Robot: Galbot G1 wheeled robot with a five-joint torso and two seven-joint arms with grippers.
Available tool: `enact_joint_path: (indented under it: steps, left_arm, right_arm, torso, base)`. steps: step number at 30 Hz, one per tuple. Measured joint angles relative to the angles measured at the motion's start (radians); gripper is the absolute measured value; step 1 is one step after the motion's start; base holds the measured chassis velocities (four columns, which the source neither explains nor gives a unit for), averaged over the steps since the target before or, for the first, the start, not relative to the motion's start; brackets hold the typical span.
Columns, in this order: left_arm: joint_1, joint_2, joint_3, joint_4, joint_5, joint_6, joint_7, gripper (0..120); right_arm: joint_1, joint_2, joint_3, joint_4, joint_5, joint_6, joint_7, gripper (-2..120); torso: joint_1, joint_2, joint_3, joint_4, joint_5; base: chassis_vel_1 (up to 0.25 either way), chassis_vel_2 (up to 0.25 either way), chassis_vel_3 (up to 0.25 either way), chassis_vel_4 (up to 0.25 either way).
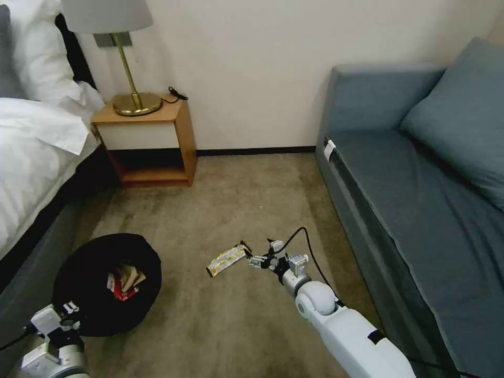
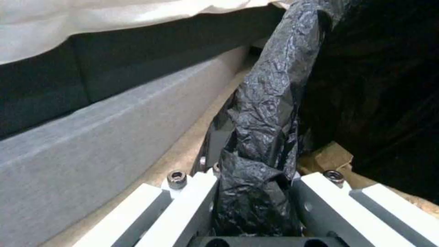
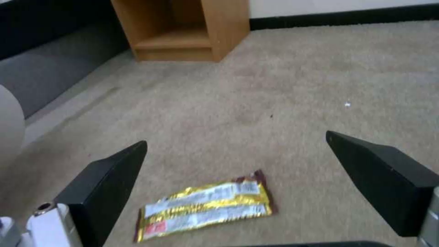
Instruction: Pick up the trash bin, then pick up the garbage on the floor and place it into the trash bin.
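Right gripper (image 3: 235, 161), fingers apart over the long yellow-green snack wrapper (image 3: 205, 206), should straddle it squarely; left gripper (image 2: 253, 202) pinches the round black bag-lined trash bin (image 1: 84, 283).

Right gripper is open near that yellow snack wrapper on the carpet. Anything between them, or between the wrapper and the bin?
Nothing visible. Bare carpet lies between the open right gripper and the snack wrapper, and between the wrapper and the trash bin, whose rim the left gripper holds.

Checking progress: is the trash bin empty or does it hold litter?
Not empty: the trash bin holds red-and-white and brown litter.
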Motion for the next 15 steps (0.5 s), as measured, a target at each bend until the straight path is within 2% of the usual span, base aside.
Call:
enact_joint_path:
  steps: [10,15]
  left_arm:
    - [-0.007,0.001,0.000,0.006,0.001,0.000,0.000,3]
    - [-0.016,0.004,0.000,0.019,-0.001,0.001,0.000,3]
  right_arm:
    - [0.006,0.002,-0.005,-0.018,-0.015,0.027,-0.023,100]
    - [0.045,-0.004,-0.041,-0.045,-0.028,0.052,-0.070,100]
  torso:
    - [0.000,0.000,0.000,0.0000,0.0002]
    - [0.000,0.000,0.000,-0.0002,0.0000]
  base:
    - [-0.129,0.140,0.134,-0.132]
    - [-0.114,0.118,0.102,-0.116]
